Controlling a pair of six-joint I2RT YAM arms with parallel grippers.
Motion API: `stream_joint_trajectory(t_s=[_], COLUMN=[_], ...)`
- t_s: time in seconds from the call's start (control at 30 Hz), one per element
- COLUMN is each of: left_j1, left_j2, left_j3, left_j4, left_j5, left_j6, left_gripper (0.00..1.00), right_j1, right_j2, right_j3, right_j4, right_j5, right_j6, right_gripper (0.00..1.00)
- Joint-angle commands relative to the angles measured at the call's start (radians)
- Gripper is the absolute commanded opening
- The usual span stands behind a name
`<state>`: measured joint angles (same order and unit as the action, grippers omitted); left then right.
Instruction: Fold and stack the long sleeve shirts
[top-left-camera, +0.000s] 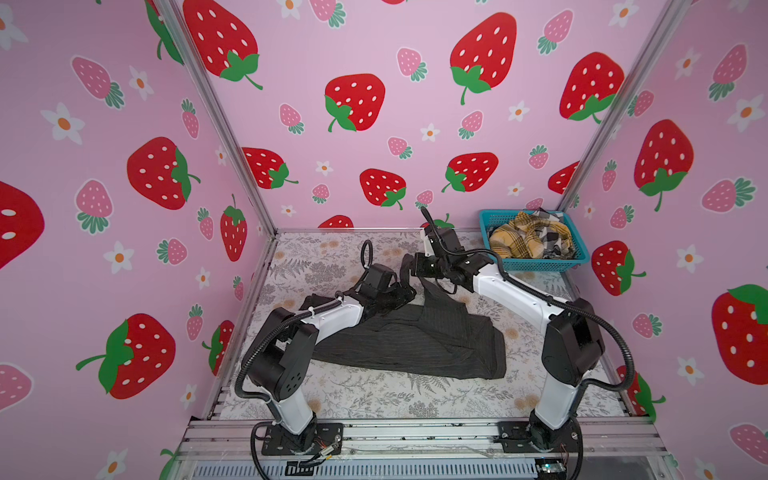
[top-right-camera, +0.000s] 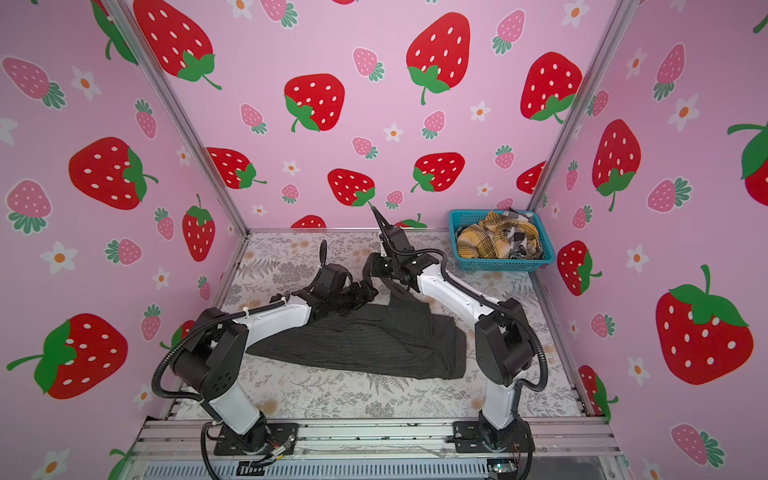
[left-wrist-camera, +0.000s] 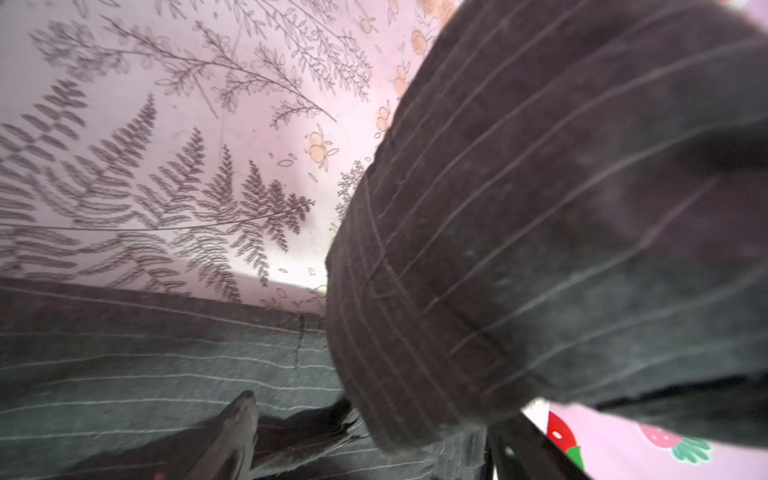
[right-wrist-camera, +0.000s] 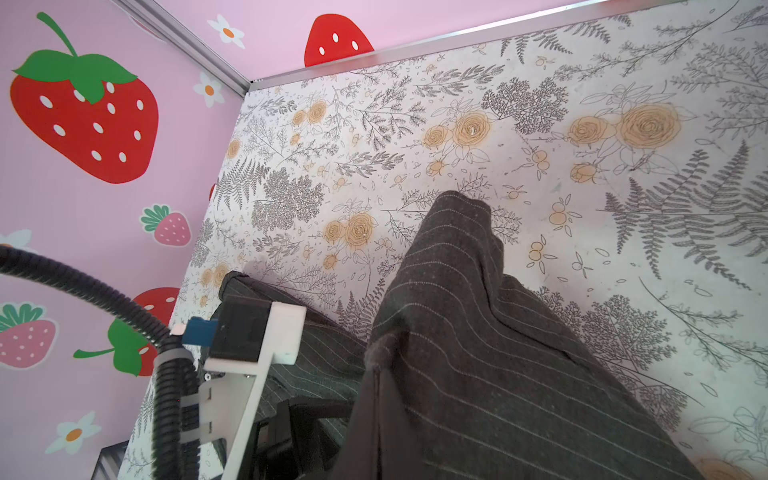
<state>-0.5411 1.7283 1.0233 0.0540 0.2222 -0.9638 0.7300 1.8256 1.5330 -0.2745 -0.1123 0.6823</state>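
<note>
1. Pink walls (top-left-camera: 415, 50) printed with strawberries close in a counter (top-left-camera: 374, 395) with a grey fern and peach flower print.
2. The charcoal pinstripe shirt (top-left-camera: 415, 345) (top-right-camera: 365, 345) lies crumpled across the middle of the counter between the two arms, its bulk flat on the surface.
3. My right end effector (top-left-camera: 411, 266) (top-right-camera: 372, 268) is pressed together on one sleeve of that shirt. It holds the sleeve above the counter, so the cloth rises in a ridge from the body of the shirt. In the right wrist view the sleeve (right-wrist-camera: 478, 353) runs up toward the camera.
4. My left end effector (top-left-camera: 401, 295) (top-right-camera: 363, 293) sits low over the shirt's far edge, just beside the lifted sleeve. In the left wrist view its fingers (left-wrist-camera: 241, 424) stand spread, and the sleeve's cuff (left-wrist-camera: 540, 208) hangs close in front. I cannot tell whether the cuff touches them.
5. A teal basket (top-left-camera: 540, 266) (top-right-camera: 498, 264) stands in the far right corner of the counter, well apart from the charcoal shirt.
6. In the basket lie a yellow plaid shirt (top-left-camera: 515, 241) and a black-white check shirt (top-left-camera: 552, 239), bunched together.
</note>
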Motion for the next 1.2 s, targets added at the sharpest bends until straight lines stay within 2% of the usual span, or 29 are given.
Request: stream_joint_trajectory(t_s=[0.0, 0.2, 0.3, 0.4, 0.53, 0.7, 0.83, 0.87, 0.9, 0.97, 1.0, 1.07, 1.17], left_j1=[-0.01, -0.008, -0.007, -0.006, -0.001, 0.015, 0.015, 0.016, 0.016, 0.017, 0.017, 0.017, 0.02], left_j2=[0.043, 0.07, 0.065, 0.054, -0.016, -0.182, -0.314, -0.35, -0.38, -0.455, -0.488, -0.55, -0.593], left_j3=[0.046, 0.116, 0.156, 0.212, 0.212, 0.057, -0.044, -0.067, -0.084, -0.127, -0.151, -0.202, -0.27], left_j4=[0.006, -0.069, -0.13, -0.231, -0.349, -0.33, -0.412, -0.431, -0.46, -0.517, -0.531, -0.566, -0.606], left_j5=[0.001, -0.052, -0.078, -0.158, -0.258, -0.29, -0.387, -0.4, -0.421, -0.469, -0.482, -0.496, -0.471], left_j6=[-0.016, 0.005, 0.052, 0.12, 0.218, 0.289, 0.369, 0.392, 0.412, 0.435, 0.443, 0.436, 0.385], left_gripper=[0.77, 0.46, 0.19, 0.0, 0.0, 0.0, 0.0, 0.0, 0.0, 0.0, 0.0, 0.0, 0.0], right_j1=[-0.004, -0.005, -0.004, -0.006, -0.007, -0.007, 0.01, 0.021, 0.033, 0.061, 0.069, 0.081, 0.08], right_j2=[-0.044, -0.067, -0.073, -0.081, -0.086, -0.087, -0.106, -0.115, -0.122, -0.142, -0.156, -0.202, -0.272], right_j3=[-0.015, -0.035, -0.042, -0.045, -0.044, -0.068, -0.137, -0.173, -0.203, -0.268, -0.302, -0.383, -0.479], right_j4=[0.006, 0.008, 0.008, 0.008, 0.006, 0.027, 0.048, 0.064, 0.073, 0.058, 0.052, 0.048, 0.064], right_j5=[-0.01, -0.009, -0.009, -0.007, -0.004, -0.035, -0.067, -0.084, -0.093, -0.087, -0.075, -0.055, -0.049], right_j6=[0.018, 0.022, 0.022, 0.022, 0.02, 0.026, 0.026, 0.023, 0.016, -0.002, -0.006, -0.004, 0.009], right_gripper=[0.0, 0.0, 0.0, 0.0, 0.0, 0.0, 0.0, 0.04, 0.16, 0.49, 0.6, 0.71, 0.75])
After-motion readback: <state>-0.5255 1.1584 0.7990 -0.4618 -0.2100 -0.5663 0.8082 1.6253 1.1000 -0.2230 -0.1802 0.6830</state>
